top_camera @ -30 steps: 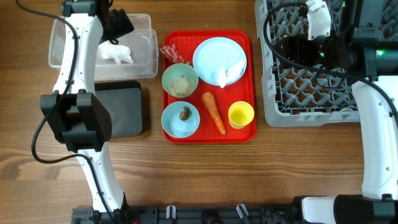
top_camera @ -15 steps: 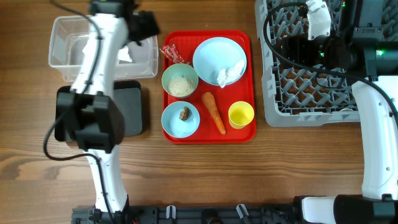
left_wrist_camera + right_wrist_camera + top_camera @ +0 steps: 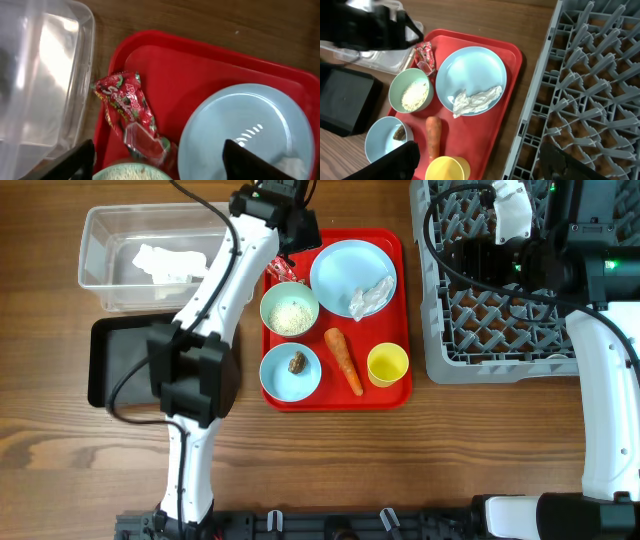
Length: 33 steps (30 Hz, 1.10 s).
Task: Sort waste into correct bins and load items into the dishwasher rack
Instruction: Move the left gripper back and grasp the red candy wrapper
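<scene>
Jaws spread, left gripper (image 3: 156, 161) hovers above red wrapper (image 3: 131, 114)

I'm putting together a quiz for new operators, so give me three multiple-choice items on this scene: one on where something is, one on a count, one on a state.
1. Where does the red wrapper lie? A in the clear tub; B on the red tray, beside the plate; C in the rack.
2. How many bowls sit on the red tray? A one; B four; C two.
3. The left tool is: A open; B shut on the wrapper; C shut on a napkin.

Key: 1 B, the left wrist view shows it on the tray by the plate's rim. 2 C, a pale green bowl and a light blue bowl. 3 A, its fingers stand wide apart, gripping nothing.
</scene>
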### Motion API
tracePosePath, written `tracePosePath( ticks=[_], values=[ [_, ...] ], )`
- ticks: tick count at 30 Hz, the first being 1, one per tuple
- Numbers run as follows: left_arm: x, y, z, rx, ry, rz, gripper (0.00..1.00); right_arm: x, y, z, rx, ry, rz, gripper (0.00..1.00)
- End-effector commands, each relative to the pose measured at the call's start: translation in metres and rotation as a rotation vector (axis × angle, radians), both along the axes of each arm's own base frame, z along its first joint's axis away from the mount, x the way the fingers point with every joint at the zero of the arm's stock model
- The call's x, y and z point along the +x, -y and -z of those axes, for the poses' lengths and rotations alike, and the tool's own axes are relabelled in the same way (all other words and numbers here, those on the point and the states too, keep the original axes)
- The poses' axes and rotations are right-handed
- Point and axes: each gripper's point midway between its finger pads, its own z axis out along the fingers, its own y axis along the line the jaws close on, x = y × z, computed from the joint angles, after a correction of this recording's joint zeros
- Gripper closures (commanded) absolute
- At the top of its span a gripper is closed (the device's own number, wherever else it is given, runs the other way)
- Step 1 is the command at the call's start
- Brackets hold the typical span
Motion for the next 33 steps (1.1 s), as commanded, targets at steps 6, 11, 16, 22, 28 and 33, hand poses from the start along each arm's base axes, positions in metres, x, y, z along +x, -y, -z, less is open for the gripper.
tracePosePath(
  ticks=[6, 11, 16, 22, 28, 33],
  values=[
    [0.008, -0.009, 0.062, 0.005, -0.068, -0.144, 0.29, 0.003, 0.002, 0.001, -0.012, -0.001, -0.002, 0.20],
    [0.008, -0.019, 0.077, 0.052, -0.075, -0.210, 0.34, 0.003, 0.002, 0.002, -0.012, -0.005, -0.002, 0.20],
    [0.005, -0.022, 0.079, 0.054, -0.085, -0.237, 0.31, 0.002, 0.002, 0.004, -0.012, -0.011, -0.002, 0.20],
    [0.001, -0.024, 0.098, 0.066, -0.120, -0.271, 0.27, 0.002, 0.002, 0.004, -0.012, -0.010, -0.002, 0.20],
    [-0.001, -0.025, 0.115, 0.084, -0.146, -0.260, 0.25, 0.002, 0.002, 0.004, -0.012, -0.011, -0.002, 0.20],
    [0.003, -0.024, 0.114, 0.074, -0.129, -0.260, 0.38, 0.002, 0.002, 0.004, -0.012, -0.011, -0.002, 0.20]
  ],
)
